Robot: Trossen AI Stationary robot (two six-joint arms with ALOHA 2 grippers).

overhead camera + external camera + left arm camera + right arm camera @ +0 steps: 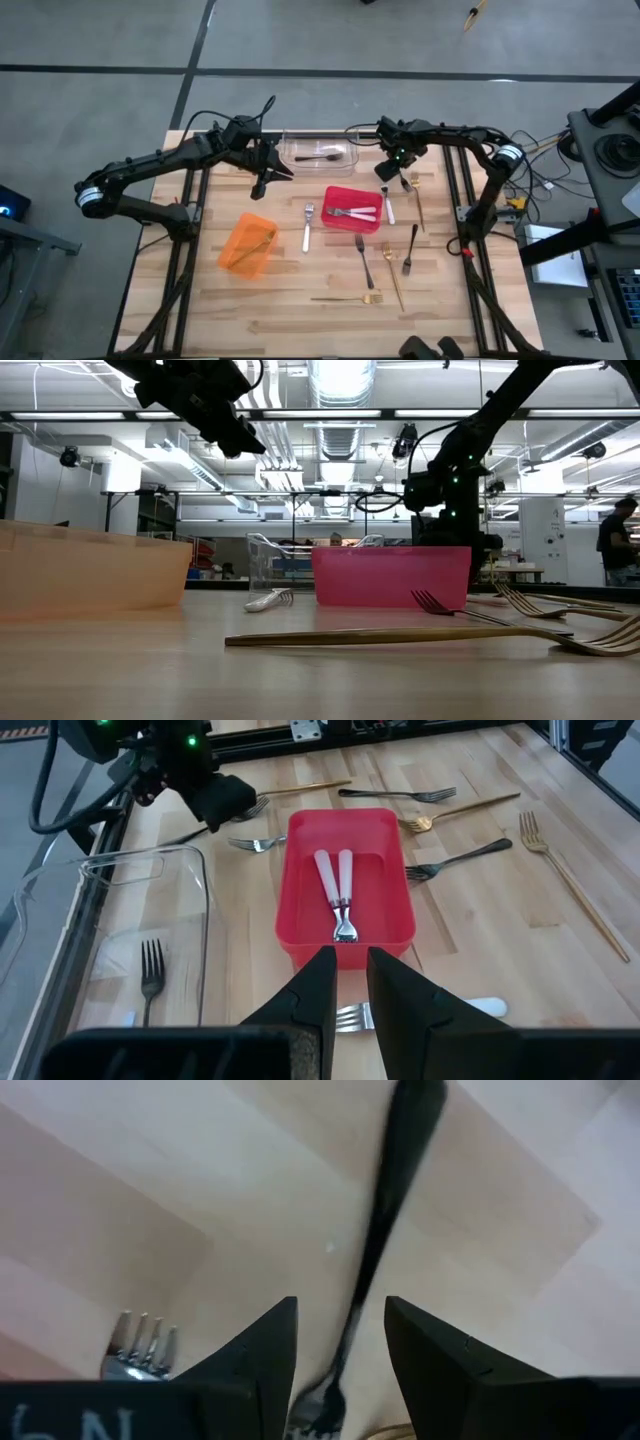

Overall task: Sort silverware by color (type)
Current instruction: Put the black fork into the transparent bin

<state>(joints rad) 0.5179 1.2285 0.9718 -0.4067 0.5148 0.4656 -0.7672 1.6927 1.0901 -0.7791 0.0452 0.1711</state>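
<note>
We see a wooden table (300,290) from above, and we go from left to right. The left gripper (262,183) hangs above the table, up in the air near the back, between the orange bin and the clear bin. Its fingers (318,990) are almost shut, with just a thin gap, and they hold nothing. The orange bin (247,245) sits on the left part of the table, with something thin and gold in it. The clear bin (318,152) sits at the back, and one dark fork (321,157) lies in it. A fork with a white handle (308,226) lies on the table between the orange bin and the red bin. The red bin (352,209) sits in the middle, and two forks with white handles (338,892) lie side by side in it. In front of the red bin lie a black fork (362,259), a gold fork (392,275) and, nearest the front edge, another gold fork (347,298). Another black fork (410,248) lies to the right of them. The right gripper (392,173) is down low at the back, just right of the red bin. Its fingers (430,1345) are partly open, one on each side of a dark fork (385,1230) that lies on the table. We cannot tell if they touch it yet. A gold fork (417,200) lies just to the right of that gripper.
</note>
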